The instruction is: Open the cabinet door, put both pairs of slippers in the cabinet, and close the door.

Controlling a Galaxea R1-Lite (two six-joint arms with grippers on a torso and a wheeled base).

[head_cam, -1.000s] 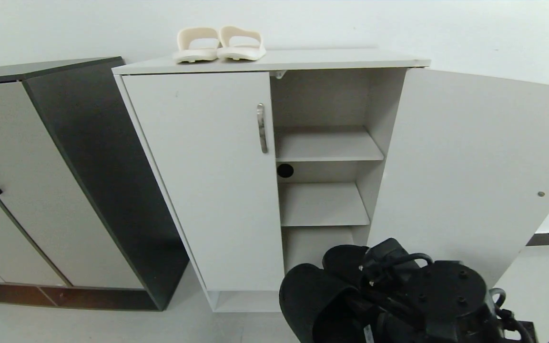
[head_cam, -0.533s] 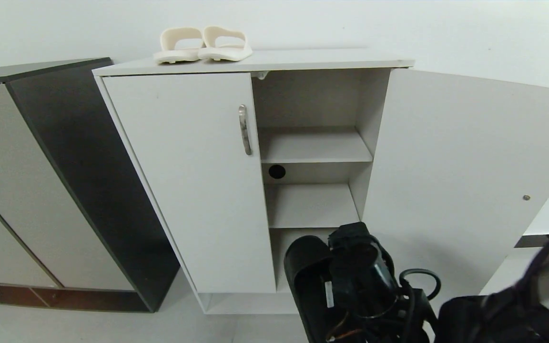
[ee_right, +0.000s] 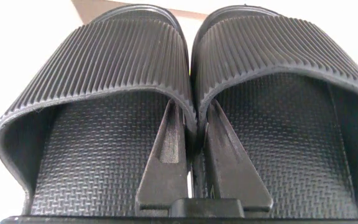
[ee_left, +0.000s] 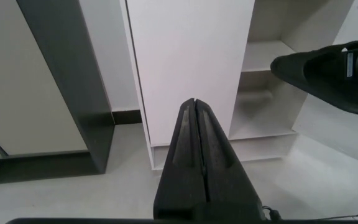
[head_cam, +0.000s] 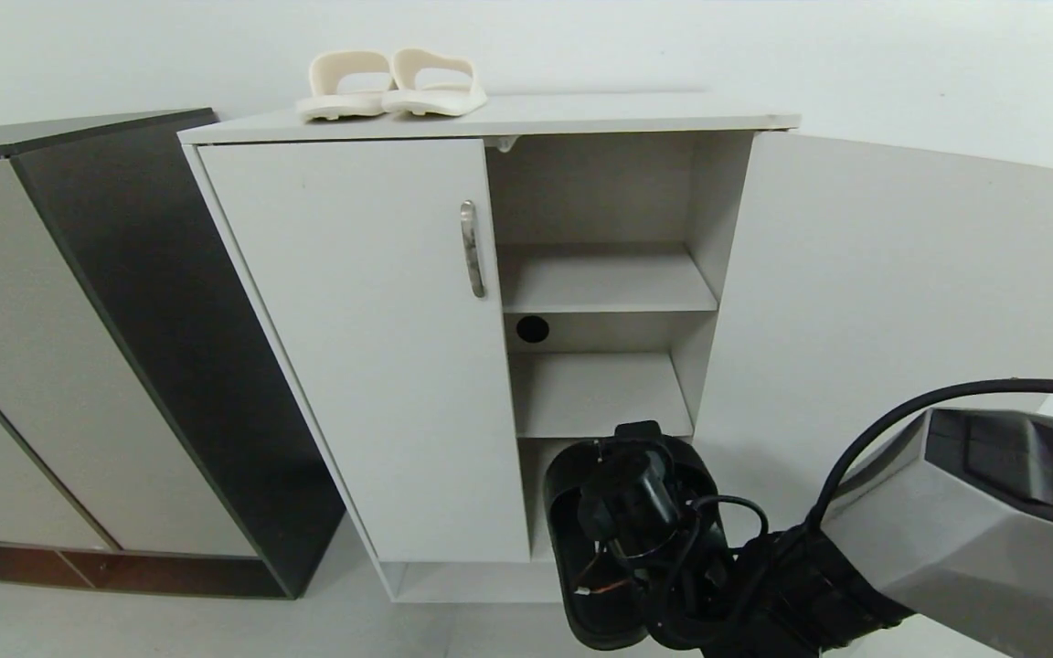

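The white cabinet (head_cam: 490, 114) stands with its right door (head_cam: 892, 302) swung wide open and its left door (head_cam: 371, 347) closed. Bare shelves (head_cam: 604, 279) show inside. A cream pair of slippers (head_cam: 391, 84) lies on the cabinet top. My right gripper (ee_right: 192, 146) is shut on the black pair of slippers (ee_right: 185, 93), pinching the two inner strap edges together. In the head view the black slippers (head_cam: 581, 535) hang in front of the lowest compartment, and they also show in the left wrist view (ee_left: 328, 71). My left gripper (ee_left: 194, 134) is shut and empty, low before the closed left door.
A second cabinet (head_cam: 79, 347) with a dark side panel and grey doors stands to the left of the white one. A round black hole (head_cam: 532, 328) is in the back panel under the top shelf. Pale floor (head_cam: 170, 626) lies in front.
The camera has shifted, so the cabinet sits further left. My right arm has carried the black slippers down and forward, toward the lowest compartment.
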